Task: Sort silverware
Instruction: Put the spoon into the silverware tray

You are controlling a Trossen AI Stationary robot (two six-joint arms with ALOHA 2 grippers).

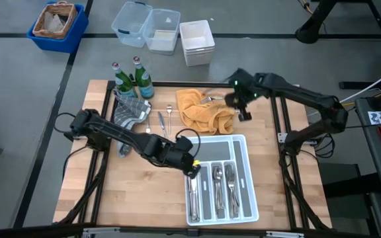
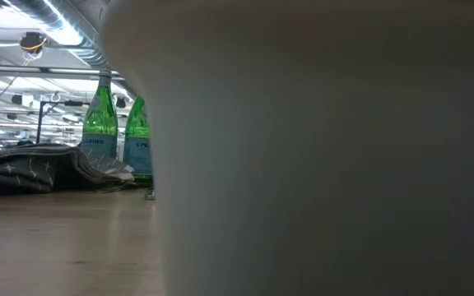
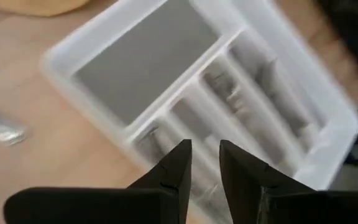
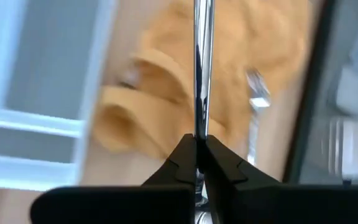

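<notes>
From above I see my right gripper (image 1: 241,104) over the orange cloth (image 1: 204,109), which lies bunched near the far edge of the wooden table (image 1: 131,192). In the right wrist view its two fingers (image 4: 182,160) are pinched tight on a slim silver handle (image 4: 202,68) that runs straight out from the tips; I cannot tell whether it is a fork, spoon or knife. Another piece of silverware, a fork (image 4: 258,96) by the look of its tines, rests on the cloth beside it.

My left gripper (image 1: 192,166) hangs at the left side of the white cutlery tray (image 1: 245,142), over its leftmost long slot. In the left wrist view its fingers (image 3: 173,168) stand slightly apart with nothing between them.

The tray sits toward the right near corner of the table. I count one wide cross compartment, bare, and five long slots; several pieces already lie in the slots, but I cannot count them exactly.

Three loose pieces (image 1: 164,119) lie side by side on the wood between the cloth and a grey patterned cloth (image 1: 132,111). Two green glass bottles (image 1: 132,79) stand at the far-left corner, just beside the grey cloth.
</notes>
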